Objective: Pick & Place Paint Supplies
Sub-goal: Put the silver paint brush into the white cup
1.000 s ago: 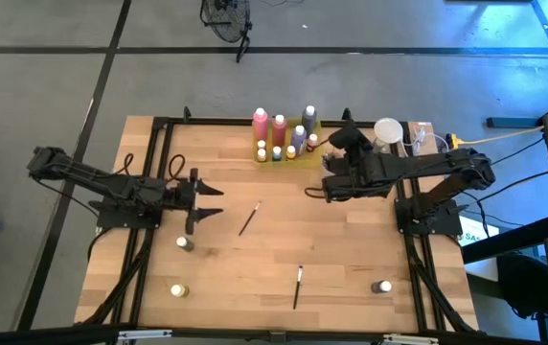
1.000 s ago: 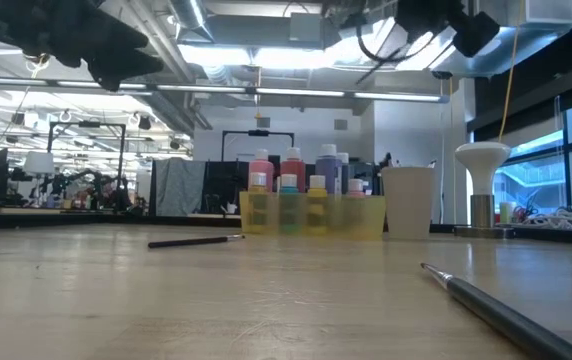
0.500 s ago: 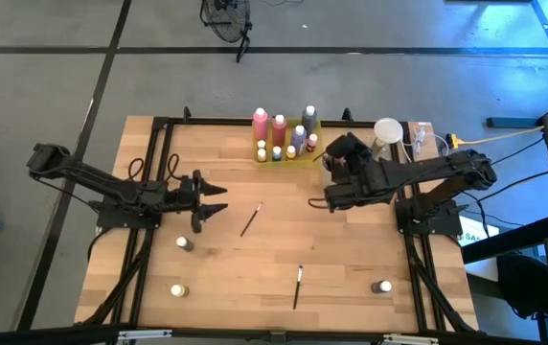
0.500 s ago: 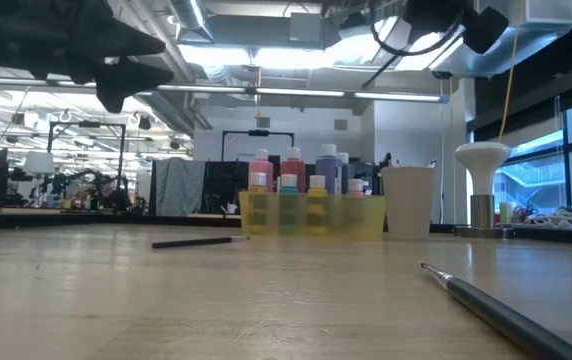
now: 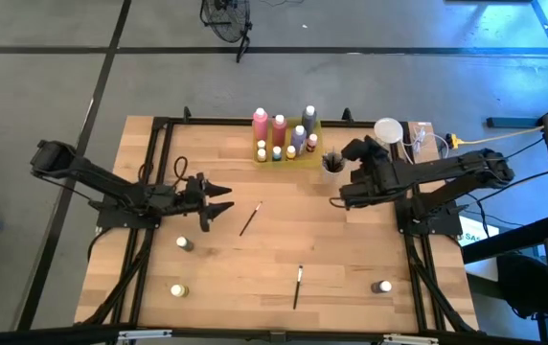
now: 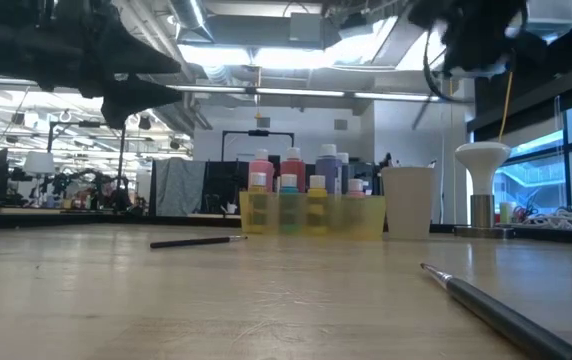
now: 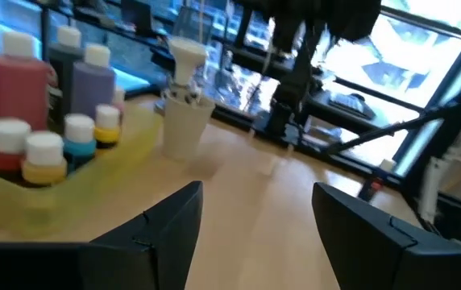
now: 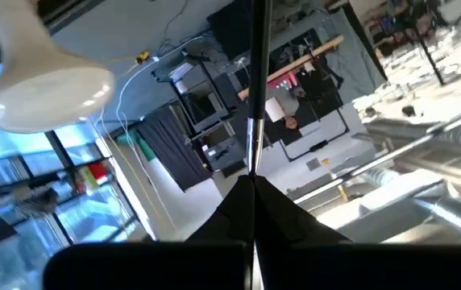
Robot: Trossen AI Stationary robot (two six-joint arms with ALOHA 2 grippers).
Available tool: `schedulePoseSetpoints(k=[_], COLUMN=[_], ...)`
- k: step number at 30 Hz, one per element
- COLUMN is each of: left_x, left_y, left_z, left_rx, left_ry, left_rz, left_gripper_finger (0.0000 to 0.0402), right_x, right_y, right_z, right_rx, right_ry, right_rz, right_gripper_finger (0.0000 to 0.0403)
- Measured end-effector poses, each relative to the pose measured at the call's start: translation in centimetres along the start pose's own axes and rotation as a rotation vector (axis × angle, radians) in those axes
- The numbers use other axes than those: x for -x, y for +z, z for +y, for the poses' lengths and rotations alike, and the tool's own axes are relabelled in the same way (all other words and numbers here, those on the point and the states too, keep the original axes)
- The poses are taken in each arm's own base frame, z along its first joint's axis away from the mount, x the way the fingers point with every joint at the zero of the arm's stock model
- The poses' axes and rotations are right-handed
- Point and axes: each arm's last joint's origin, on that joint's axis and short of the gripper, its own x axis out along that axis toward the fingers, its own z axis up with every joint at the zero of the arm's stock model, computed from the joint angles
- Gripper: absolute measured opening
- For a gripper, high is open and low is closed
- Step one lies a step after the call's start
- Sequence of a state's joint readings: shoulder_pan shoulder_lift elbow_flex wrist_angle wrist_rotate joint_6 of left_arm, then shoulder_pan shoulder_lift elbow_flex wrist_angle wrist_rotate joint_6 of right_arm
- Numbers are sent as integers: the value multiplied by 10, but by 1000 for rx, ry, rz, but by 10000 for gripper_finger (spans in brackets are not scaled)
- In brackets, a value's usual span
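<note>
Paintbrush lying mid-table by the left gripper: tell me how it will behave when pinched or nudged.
The paintbrush looks thin and straight, so probably stiff and very light. Lying flat on the smooth table, it would likely roll or skid if nudged. Its slim handle gives the open left gripper little to pinch; it may slip.

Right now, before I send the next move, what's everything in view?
table: one, light wood, beneath everything
tray: one, translucent yellow, table's back edge
tray bottles: about eight, pink, purple, grey, small capped, in tray
loose bottles: three, pale-capped, front area
loose paintbrushes: two, dark, table middle and front
cup: one, beige, right of tray, holding brushes
left fingers: open, dark, above table's left
right fingers: shut on held paintbrush, dark, near cup
</note>
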State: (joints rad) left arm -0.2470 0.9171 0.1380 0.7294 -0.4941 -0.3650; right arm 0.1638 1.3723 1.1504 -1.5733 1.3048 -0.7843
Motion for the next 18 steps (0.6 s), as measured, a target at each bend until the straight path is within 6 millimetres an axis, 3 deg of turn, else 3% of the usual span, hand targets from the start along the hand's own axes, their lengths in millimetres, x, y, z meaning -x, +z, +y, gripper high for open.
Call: schedulePoseSetpoints(k=[7, 18], left_x=[-3, -3], left_y=[3, 4], left_z=[-2, -3], left_rx=[-24, -56], left_ry=[11, 7], left_rz=[-53, -65], left_gripper_finger=[232, 232], right_x=[-12, -17], right_y=[13, 15], right_z=[21, 20], right_rx=[129, 116], right_ry=[9, -34], right_rz=[61, 122], right_gripper_finger=[0, 0])
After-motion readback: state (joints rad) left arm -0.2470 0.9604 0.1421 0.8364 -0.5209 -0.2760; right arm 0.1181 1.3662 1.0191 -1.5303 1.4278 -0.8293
